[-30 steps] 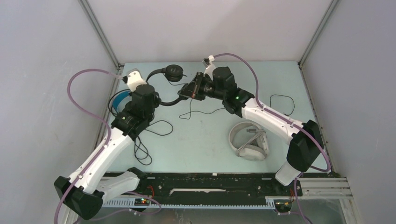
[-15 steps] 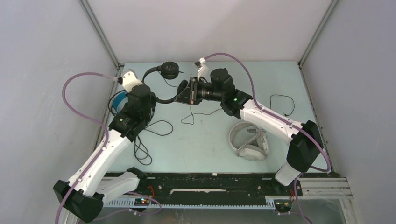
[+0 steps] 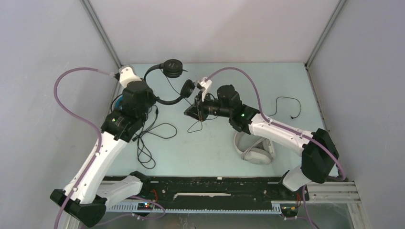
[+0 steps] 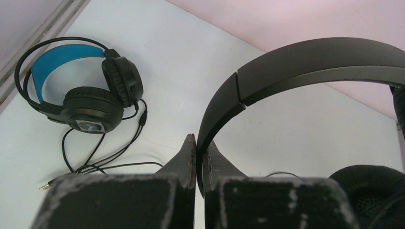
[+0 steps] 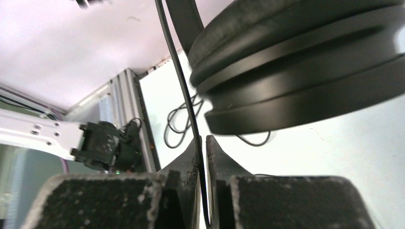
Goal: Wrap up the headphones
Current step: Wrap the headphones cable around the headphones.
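Fingers [image 4: 184,160] of the left gripper [image 4: 197,140] are clamped on the thin black headphones [image 4: 310,62]; their cable [image 5: 179,81] is pinched by the right gripper [image 5: 203,140].

The thin black on-ear wired headset [image 3: 173,68] is held above the pale flat table at the back, left of centre, the bulky black over-ear headset with blue lining [image 4: 88,107] lies left of it by the table's edge, and the large white over-ear headset [image 3: 255,152] lies well apart, front right.

Top view: white headset [image 3: 255,155], far part hidden under right arm [image 3: 282,133]. Right wrist view: black headset [image 5: 305,62] blurred, cut off top and right.
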You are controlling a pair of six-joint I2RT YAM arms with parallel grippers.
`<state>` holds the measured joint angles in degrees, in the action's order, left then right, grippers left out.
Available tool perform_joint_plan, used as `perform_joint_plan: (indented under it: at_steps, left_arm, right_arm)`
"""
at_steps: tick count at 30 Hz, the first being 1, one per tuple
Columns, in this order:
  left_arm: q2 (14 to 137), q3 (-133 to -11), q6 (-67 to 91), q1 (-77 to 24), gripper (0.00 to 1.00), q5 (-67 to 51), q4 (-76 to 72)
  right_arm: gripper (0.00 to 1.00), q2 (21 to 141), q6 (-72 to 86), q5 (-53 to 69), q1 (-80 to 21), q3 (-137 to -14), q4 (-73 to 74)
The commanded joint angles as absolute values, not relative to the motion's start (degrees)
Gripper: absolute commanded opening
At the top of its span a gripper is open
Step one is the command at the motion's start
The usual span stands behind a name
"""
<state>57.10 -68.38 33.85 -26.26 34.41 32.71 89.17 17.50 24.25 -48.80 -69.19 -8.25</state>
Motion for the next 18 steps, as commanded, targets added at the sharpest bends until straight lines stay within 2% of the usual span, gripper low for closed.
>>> perform_joint_plan:
  at_steps: [1,9,15,18]
  left_arm:
    - [56.5,-75.9,36.7,-25.7,0.00,30.8,35.8]
    - [57.2,-80.7,37.4,-25.6,0.00,26.3,40.5]
    - [58.2,-83.5,36.7,-25.7,0.00,25.5,43.3]
    - [58.3,-84.6,36.6,-25.7,0.00,25.4,44.2]
  right_arm:
    - [0.14,84.1,7.4,21.4,-49.1,-63.3,-18.9]
    - [0.25,85.2,-2.3,28.3,-49.9,-54.9,-35.0]
    - [0.51,90.7,-6.1,30.4,-50.5,-52.7,-45.8]
    - [0.57,93.7,-7.5,32.6,-50.6,-52.7,-50.6]
